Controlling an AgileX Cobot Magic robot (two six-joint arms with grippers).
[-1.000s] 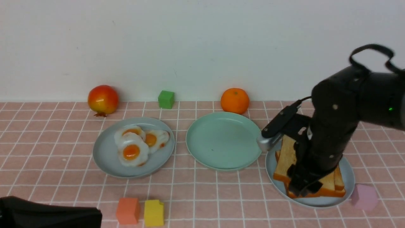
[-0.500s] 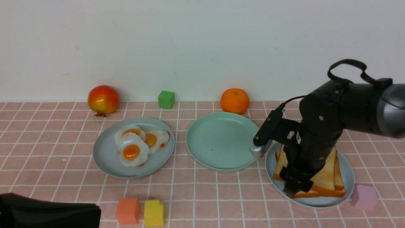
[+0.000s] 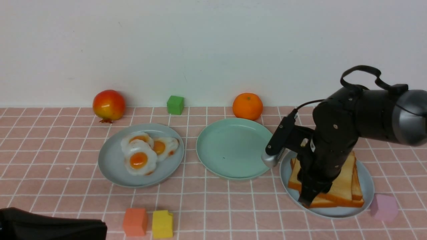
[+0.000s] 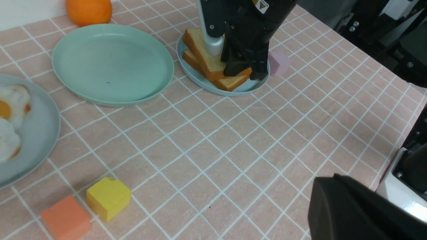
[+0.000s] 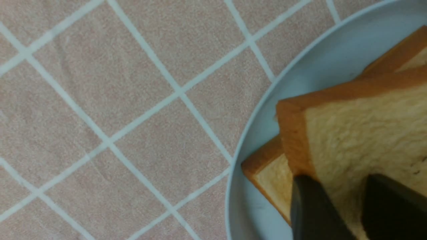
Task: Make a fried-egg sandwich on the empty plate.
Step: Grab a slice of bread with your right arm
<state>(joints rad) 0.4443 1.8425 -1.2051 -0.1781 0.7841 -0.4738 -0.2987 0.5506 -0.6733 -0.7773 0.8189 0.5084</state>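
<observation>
Pink tiled cloth (image 3: 213, 200) | plates (image 3: 203, 156) 3 | eggs (image 3: 138, 160) 3 | left tool (image 3: 100, 228) clenched | right tool (image 5: 358, 206) straddles toast (image 5: 360, 133), grip unclear

The mint-green plate (image 3: 213, 163) lies flat and bare at the middle of the surface, nearer its far edge. The toast slices (image 3: 357, 191), square and golden-brown with orange crusts, are stacked on a blue-grey plate (image 3: 368, 181) toward the right edge. The top slice (image 3: 343, 180) lies tilted, one corner between the fingers of the right end effector (image 5: 348, 213). Three white fried eggs (image 3: 138, 160) with orange yolks overlap on another blue-grey plate (image 3: 110, 163) toward the left edge.
</observation>
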